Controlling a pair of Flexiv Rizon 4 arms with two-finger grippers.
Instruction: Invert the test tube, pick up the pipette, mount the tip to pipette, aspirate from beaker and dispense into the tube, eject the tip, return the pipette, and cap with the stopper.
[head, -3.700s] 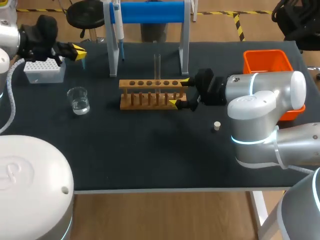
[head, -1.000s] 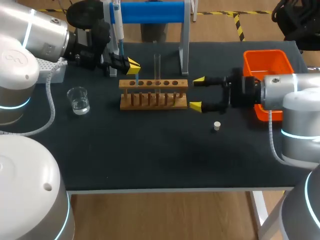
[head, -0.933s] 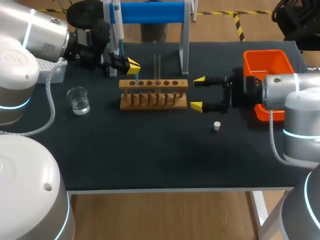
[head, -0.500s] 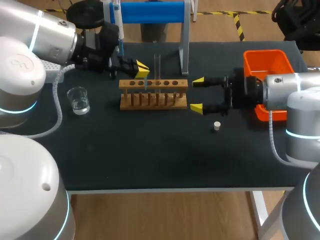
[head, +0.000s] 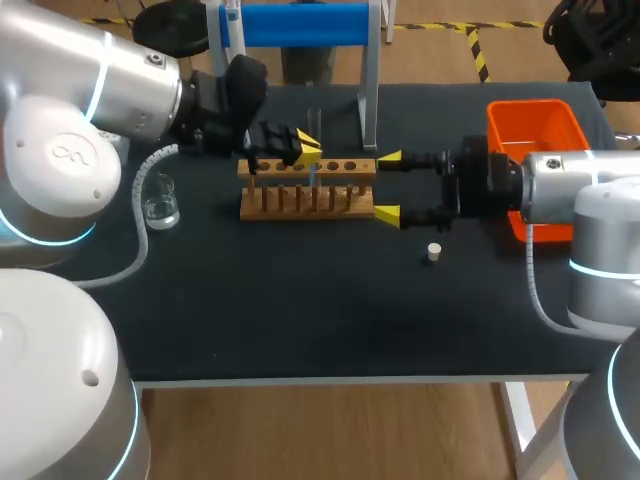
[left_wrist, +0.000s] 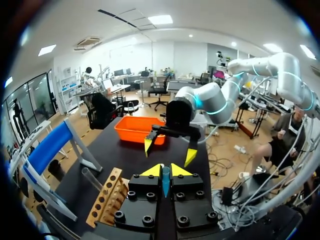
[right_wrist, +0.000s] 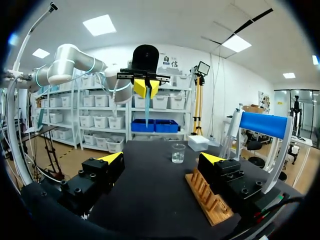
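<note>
Holds a slender blue tip (left_wrist: 162, 181) clenched in the left gripper (head: 303, 153), above the wooden rack (head: 305, 192) and just beside the upright test tube (head: 314, 122). Holds the right gripper (head: 388, 186) released, fingers spread wide, near the rack's right end.

Probable faults from here:
- Striking the tube with the tip or a finger on descent, through poor alignment.
- Shoving the rack, through contact from the right gripper.

Little room between the two grippers, with the stand (head: 368, 90) close behind. Open table (head: 300, 320) in front; stopper (head: 433, 252) and beaker (head: 158, 200) well apart.
</note>
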